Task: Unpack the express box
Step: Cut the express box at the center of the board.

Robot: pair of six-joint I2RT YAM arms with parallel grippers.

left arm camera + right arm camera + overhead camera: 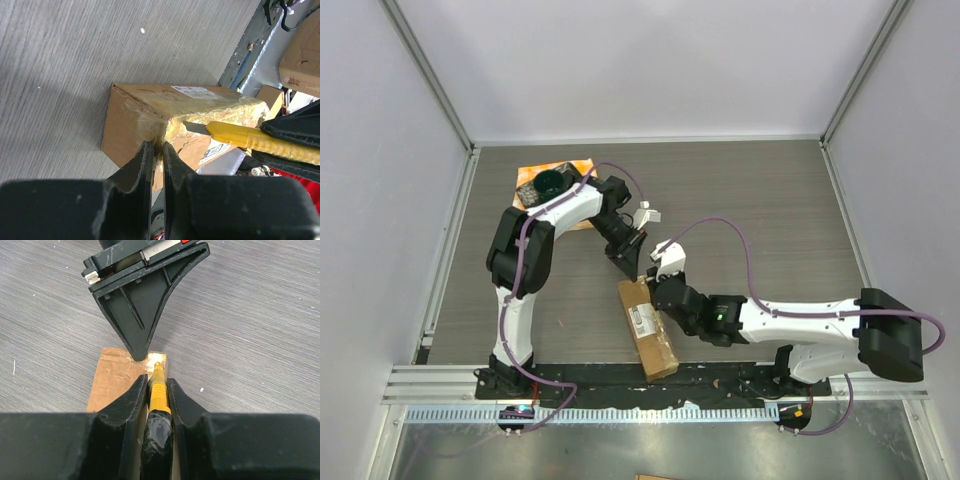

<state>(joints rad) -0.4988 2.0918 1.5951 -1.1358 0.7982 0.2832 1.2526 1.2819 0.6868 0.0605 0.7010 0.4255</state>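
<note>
1. An oblong brown cardboard express box (648, 338), with a white label and shiny tape, lay near the front edge of the grey wood-grain desk (750, 200), between both arms.
2. It looked stiff and probably light. Its glossy tape seemed slippery, so pressing down on one end suited best.
3. The left pincer (156, 146), nearly together, pressed on the box's far end. The right pincer (157, 382) was clamped on a yellow utility knife (158, 390).
4. Plain white walls (650, 60) enclosed the desk.

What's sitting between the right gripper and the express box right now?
A yellow utility knife: the right gripper clamps its handle, and its blade reaches the taped edge of the express box. Clearest in the left wrist view.
</note>
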